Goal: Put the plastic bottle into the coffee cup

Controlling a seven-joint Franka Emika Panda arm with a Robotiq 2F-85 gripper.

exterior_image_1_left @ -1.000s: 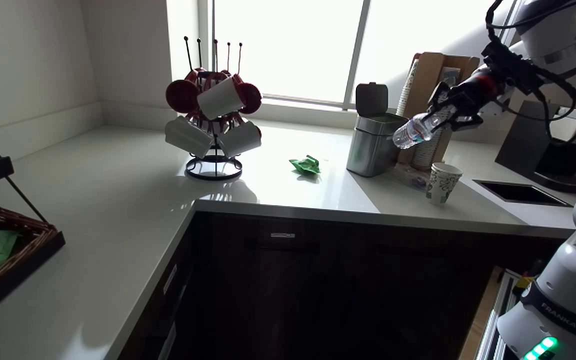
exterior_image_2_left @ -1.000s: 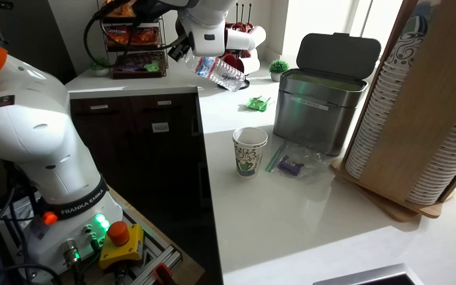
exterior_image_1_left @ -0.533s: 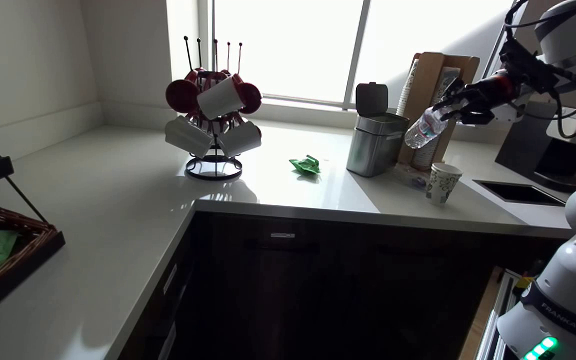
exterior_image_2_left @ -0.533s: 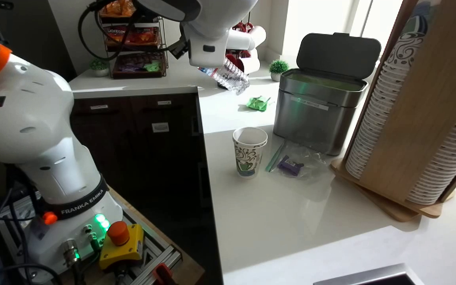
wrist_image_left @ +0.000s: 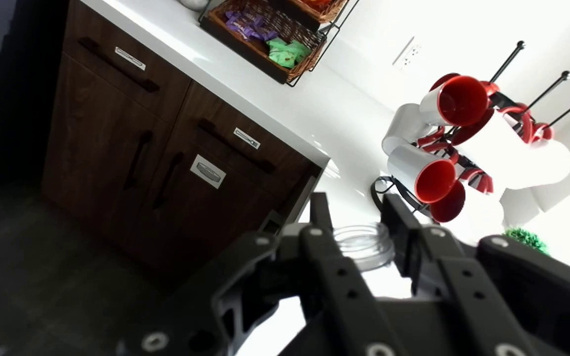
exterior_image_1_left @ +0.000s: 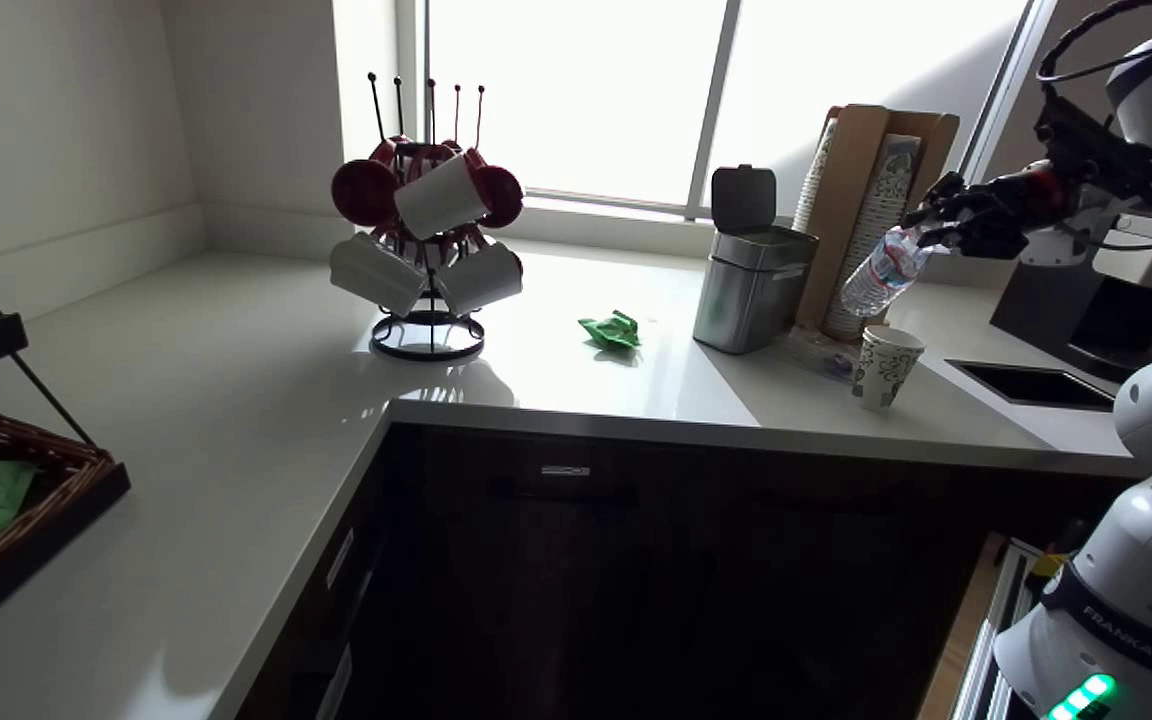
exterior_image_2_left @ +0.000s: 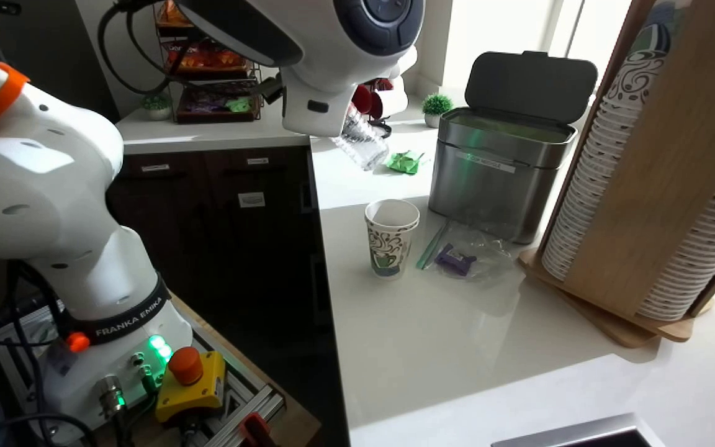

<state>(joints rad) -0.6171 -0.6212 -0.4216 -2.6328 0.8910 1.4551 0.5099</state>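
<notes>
One plastic bottle (exterior_image_1_left: 883,272) is pinched by the gripper (wrist_image_left: 357,217), tilted broad end down, higher than the coffee cup (exterior_image_2_left: 390,245), presumably for base-first entry.

In an exterior view: cup (exterior_image_2_left: 390,243) sits on worktop (exterior_image_2_left: 413,338) | bag (exterior_image_2_left: 486,253) lies right of cup | bin (exterior_image_2_left: 488,186) stands behind bag | cup rack (exterior_image_2_left: 649,186) is right of bin | bottle (exterior_image_1_left: 884,272) is in jaws, higher than cup

Arm (exterior_image_2_left: 72,205), one, white, bent, raised. Wrist (exterior_image_2_left: 314,110), white, held higher than the base (exterior_image_2_left: 103,363), which shows green lights (exterior_image_2_left: 159,347). Hand (exterior_image_1_left: 918,230), black, slanting slightly downward in an exterior view. Fingers (wrist_image_left: 406,235), two, dark, side by side in the wrist view, drawn together, gripping.
</notes>
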